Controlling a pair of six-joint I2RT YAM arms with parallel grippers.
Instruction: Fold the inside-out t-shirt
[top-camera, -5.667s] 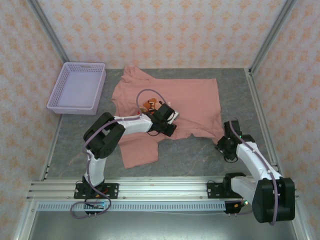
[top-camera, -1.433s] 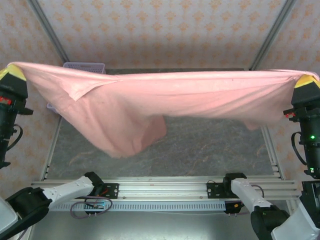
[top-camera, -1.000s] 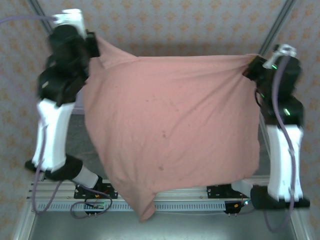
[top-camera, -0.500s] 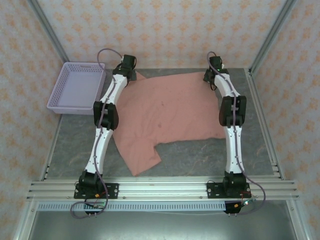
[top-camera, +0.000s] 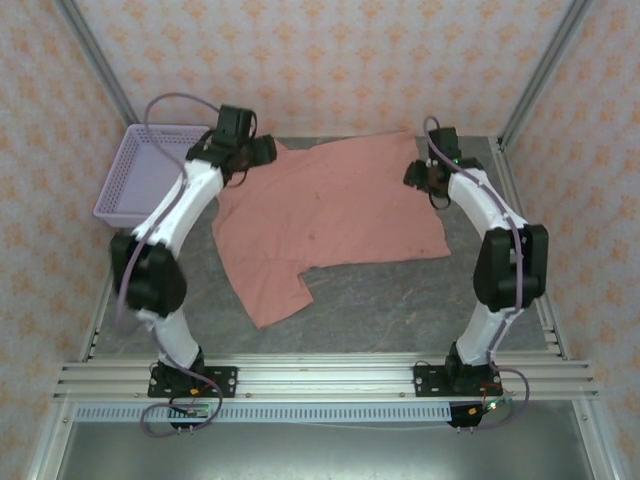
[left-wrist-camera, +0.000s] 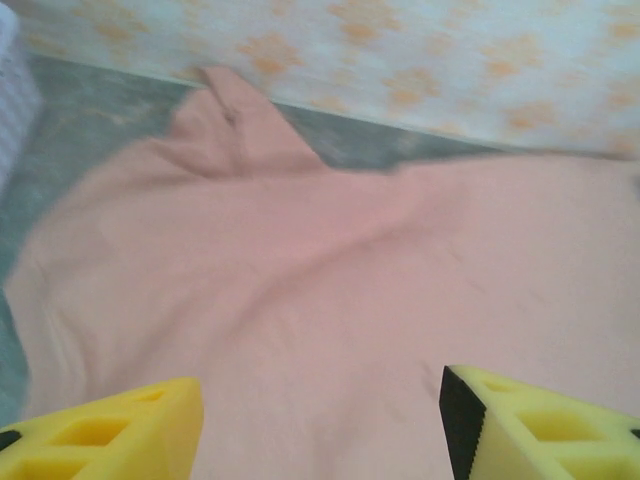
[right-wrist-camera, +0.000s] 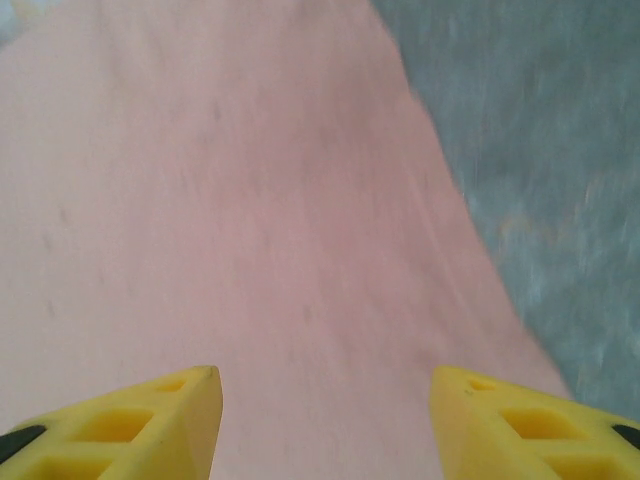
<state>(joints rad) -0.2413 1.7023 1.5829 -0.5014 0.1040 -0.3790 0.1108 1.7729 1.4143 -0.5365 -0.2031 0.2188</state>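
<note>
The t-shirt (top-camera: 330, 205), held aloft a second ago, is now spread flat on the tabletop (top-camera: 400, 290). The left jaws and right jaws are released, empty, seemingly being withdrawn. Folding can be begun.

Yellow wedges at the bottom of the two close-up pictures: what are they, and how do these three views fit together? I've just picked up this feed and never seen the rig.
The overhead picture comes from a fixed camera above and behind two robot arms bolted at the table's near edge. The left gripper and right gripper reach to the far side, over a pink t-shirt spread out on the grey table. A lilac basket sits at the far left. The close-ups come from a camera on each wrist. The yellow wedges are that gripper's own fingers, looking down on the cloth. Both pairs stand apart with nothing between them, so nothing is held.
</note>
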